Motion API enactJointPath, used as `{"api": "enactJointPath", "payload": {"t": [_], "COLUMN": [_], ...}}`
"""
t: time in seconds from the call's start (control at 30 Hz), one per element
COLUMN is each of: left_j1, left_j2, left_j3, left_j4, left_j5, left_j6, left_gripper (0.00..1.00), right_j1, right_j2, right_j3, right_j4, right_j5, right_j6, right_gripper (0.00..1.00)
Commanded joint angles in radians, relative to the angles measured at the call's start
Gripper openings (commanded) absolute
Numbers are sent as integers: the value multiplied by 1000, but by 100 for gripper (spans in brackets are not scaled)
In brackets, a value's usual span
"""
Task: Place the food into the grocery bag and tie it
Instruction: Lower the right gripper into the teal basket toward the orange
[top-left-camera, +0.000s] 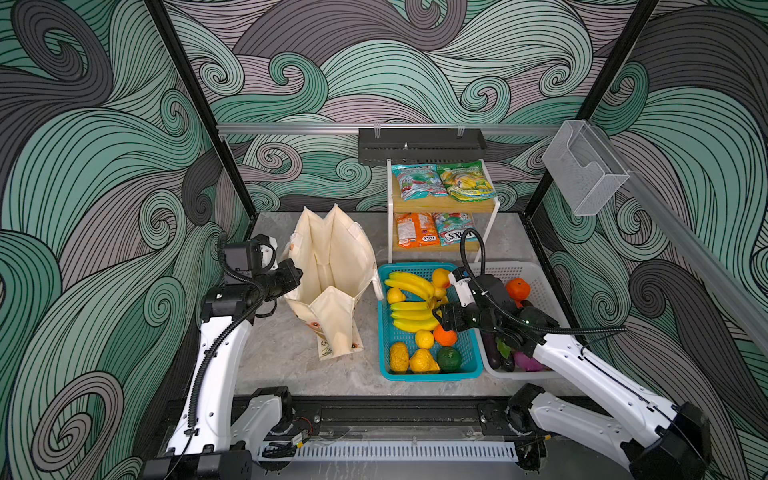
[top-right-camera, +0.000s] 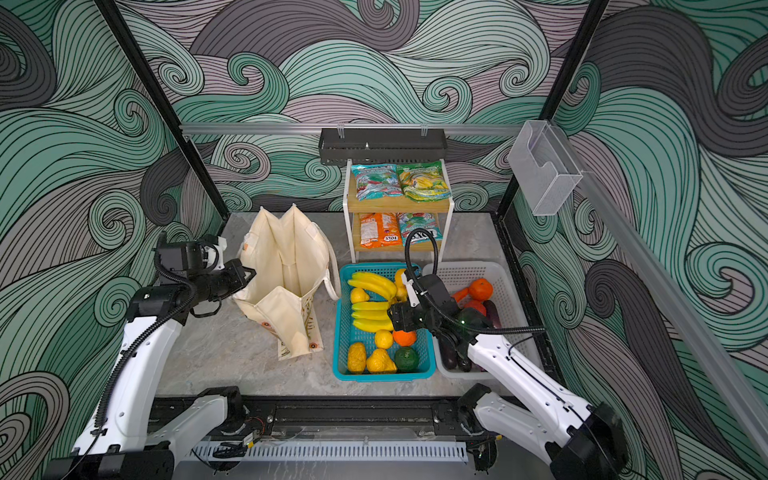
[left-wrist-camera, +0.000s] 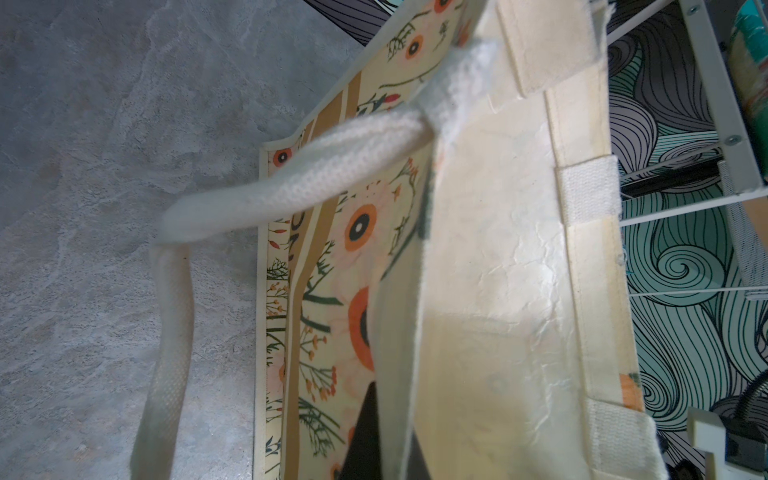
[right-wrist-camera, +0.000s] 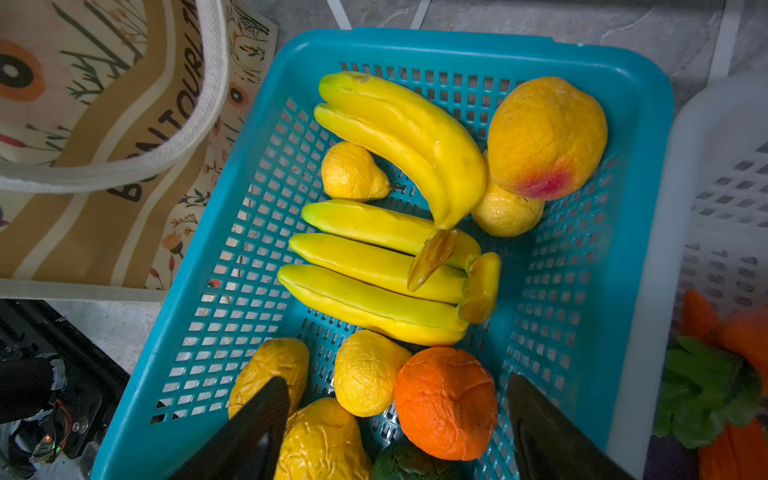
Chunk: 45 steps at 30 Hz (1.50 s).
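Note:
The grocery bag (top-left-camera: 332, 266) (top-right-camera: 286, 257) stands open left of the baskets, cream with a floral print. My left gripper (top-left-camera: 291, 276) (left-wrist-camera: 386, 440) is shut on its near rim, fabric (left-wrist-camera: 498, 249) pinched between the black fingers; a white rope handle (left-wrist-camera: 291, 178) hangs outside. The food lies in a teal basket: banana bunches (top-left-camera: 411, 286) (right-wrist-camera: 399, 137), yellow fruits and an orange (top-left-camera: 444, 336) (right-wrist-camera: 446, 403). My right gripper (top-left-camera: 440, 322) (right-wrist-camera: 398, 380) hovers open over that orange, fingers on either side of it and a yellow fruit. Snack packets (top-left-camera: 419, 180) lie on the shelf.
The teal basket (top-left-camera: 384, 332) sits beside a white basket (top-left-camera: 540, 278) holding another orange (top-left-camera: 518, 289), a carrot (right-wrist-camera: 702, 316) and dark aubergines. A two-level shelf rack (top-left-camera: 440, 203) stands behind them. A black tray (top-left-camera: 419, 145) and a clear box (top-left-camera: 582, 170) hang on the rails.

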Motion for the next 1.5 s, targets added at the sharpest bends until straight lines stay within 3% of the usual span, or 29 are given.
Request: {"api": "enactJointPath", "payload": {"t": [0.0, 0.37, 0.63, 0.97, 1.17, 1.47], "left_j1": [-17, -59, -80, -88, -93, -98], "left_j2": [11, 7, 9, -23, -36, -35], "left_j3": [40, 33, 23, 10, -1, 12], "left_j4": [61, 69, 75, 52, 48, 49], "left_j5": [-9, -22, -32, -53, -50, -47], "left_j6": [-3, -6, -15, -18, -29, -28], "left_gripper": [0, 0, 0, 0, 0, 0], "right_j1": [-3, 2, 36, 80, 81, 86], "right_j2": [10, 22, 63, 147, 192, 195], "right_j3": [4, -49, -96, -91, -90, -72], "right_j4": [34, -84, -69, -75, -60, -83], "right_j5": [5, -39, -45, 92, 87, 135], "right_j6": [4, 46, 74, 72, 67, 69], "right_gripper": [76, 65, 66, 57, 65, 69]}}
